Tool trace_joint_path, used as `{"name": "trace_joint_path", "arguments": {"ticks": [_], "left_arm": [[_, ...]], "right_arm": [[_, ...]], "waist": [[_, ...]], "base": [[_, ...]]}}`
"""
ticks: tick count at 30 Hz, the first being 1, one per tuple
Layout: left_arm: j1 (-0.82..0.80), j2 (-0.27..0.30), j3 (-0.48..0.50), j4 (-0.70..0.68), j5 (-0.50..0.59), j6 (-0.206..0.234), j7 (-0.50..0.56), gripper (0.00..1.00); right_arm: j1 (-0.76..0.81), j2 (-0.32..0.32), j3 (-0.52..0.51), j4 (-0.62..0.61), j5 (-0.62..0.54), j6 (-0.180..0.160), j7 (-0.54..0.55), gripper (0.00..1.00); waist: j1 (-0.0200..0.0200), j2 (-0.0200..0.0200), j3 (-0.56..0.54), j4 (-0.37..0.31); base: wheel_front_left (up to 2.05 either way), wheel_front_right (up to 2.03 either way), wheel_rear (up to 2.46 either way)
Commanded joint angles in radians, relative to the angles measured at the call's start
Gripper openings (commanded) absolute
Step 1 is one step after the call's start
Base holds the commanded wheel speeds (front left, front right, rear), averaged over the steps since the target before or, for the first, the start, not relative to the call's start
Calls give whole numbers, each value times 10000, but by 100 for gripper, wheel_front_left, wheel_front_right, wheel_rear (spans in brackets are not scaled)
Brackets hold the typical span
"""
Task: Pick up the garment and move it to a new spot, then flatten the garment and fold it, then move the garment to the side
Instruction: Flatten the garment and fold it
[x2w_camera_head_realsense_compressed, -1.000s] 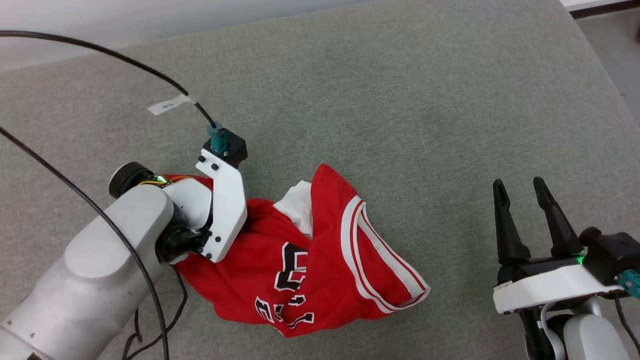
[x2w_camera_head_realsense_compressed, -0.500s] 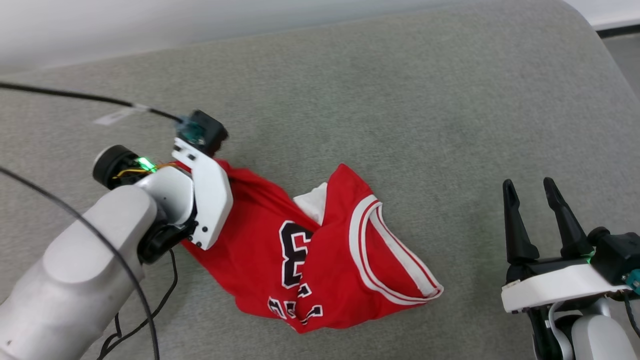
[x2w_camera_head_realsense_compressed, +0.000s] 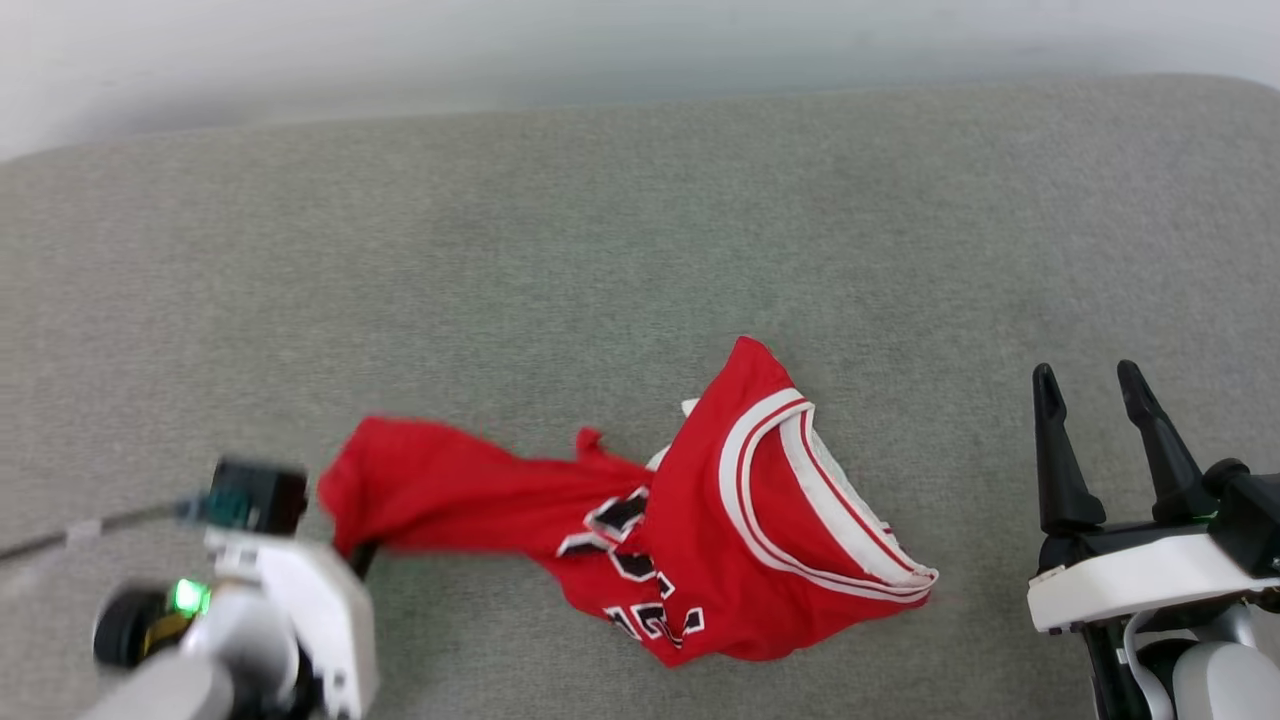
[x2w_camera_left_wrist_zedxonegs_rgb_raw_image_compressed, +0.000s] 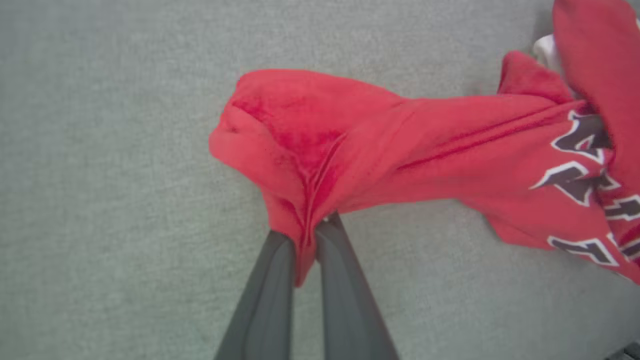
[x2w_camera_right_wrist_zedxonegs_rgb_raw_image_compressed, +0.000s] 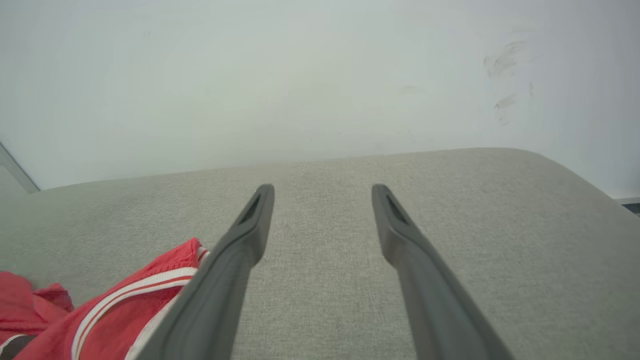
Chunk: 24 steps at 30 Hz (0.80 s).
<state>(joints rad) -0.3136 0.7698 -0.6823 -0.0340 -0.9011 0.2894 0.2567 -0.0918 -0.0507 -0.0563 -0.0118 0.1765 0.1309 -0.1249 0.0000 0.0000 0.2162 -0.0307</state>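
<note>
The red garment (x2w_camera_head_realsense_compressed: 700, 520) lies crumpled on the grey cushion, its white-and-red striped trim (x2w_camera_head_realsense_compressed: 800, 500) at the right and black numerals (x2w_camera_head_realsense_compressed: 630, 560) facing up. Its left end (x2w_camera_head_realsense_compressed: 400, 490) is drawn out toward my left gripper (x2w_camera_left_wrist_zedxonegs_rgb_raw_image_compressed: 306, 230), which is shut on a pinched fold of red cloth (x2w_camera_left_wrist_zedxonegs_rgb_raw_image_compressed: 310, 175). In the head view that arm's wrist (x2w_camera_head_realsense_compressed: 280, 610) sits at the lower left, its fingertips hidden. My right gripper (x2w_camera_head_realsense_compressed: 1090, 385) stands open at the lower right, apart from the garment, nothing between its fingers (x2w_camera_right_wrist_zedxonegs_rgb_raw_image_compressed: 250, 230). The trim (x2w_camera_right_wrist_zedxonegs_rgb_raw_image_compressed: 125, 295) shows left of them.
The grey upholstered surface (x2w_camera_head_realsense_compressed: 600, 250) spreads wide behind and around the garment, ending at a pale wall (x2w_camera_head_realsense_compressed: 600, 50) at the back. A black cable (x2w_camera_head_realsense_compressed: 90, 525) trails from the left wrist toward the left edge.
The left arm has pulled back toward the lower left with the garment's end in its grip, stretching the cloth out leftward. The head camera has tilted, shifting the whole picture. The right gripper stays open.
</note>
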Motion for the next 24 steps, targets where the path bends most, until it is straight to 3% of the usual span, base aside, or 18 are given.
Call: {"name": "trace_joint_path", "arguments": {"ticks": [1, 6, 10, 11, 12, 13, 24], "left_arm": [[384, 74, 65, -91, -137, 158, -97, 0], [2544, -111, 248, -222, -1188, 823, -524, 0], [3388, -505, 75, 125, -1641, 696, -720, 0], [3436, -612, 23, 228, -1633, 600, -815, 11], [3455, -718, 33, 307, -1633, 525, -953, 30], [3412, -783, 11, 390, -1529, 454, -1107, 100], [2000, -1441, 708, 435, 155, 528, -4166, 100]], "right_arm": [[131, 5, -35, -50, -59, -3, 26, 100], [301, 5, -159, -192, -142, -3, 187, 100], [430, 5, -122, -336, -180, -2, 322, 100], [468, 5, -109, -372, -204, -3, 360, 100], [503, 5, -109, -407, -229, -3, 387, 100], [524, 5, -109, -446, -243, -2, 434, 100], [906, 7, -288, -817, -244, -3, 752, 100]], "waist": [[0, 0, -140, 142], [0, 0, -463, 397], [0, 0, -735, 509], [0, 0, -806, 526], [0, 0, -864, 542], [0, 0, -930, 555], [0, 0, -1487, 558]], "base": [[0, 0, 0], [0, 0, 0], [0, 0, 0], [0, 0, 0], [0, 0, 0], [0, 0, 0], [0, 0, 0]]}}
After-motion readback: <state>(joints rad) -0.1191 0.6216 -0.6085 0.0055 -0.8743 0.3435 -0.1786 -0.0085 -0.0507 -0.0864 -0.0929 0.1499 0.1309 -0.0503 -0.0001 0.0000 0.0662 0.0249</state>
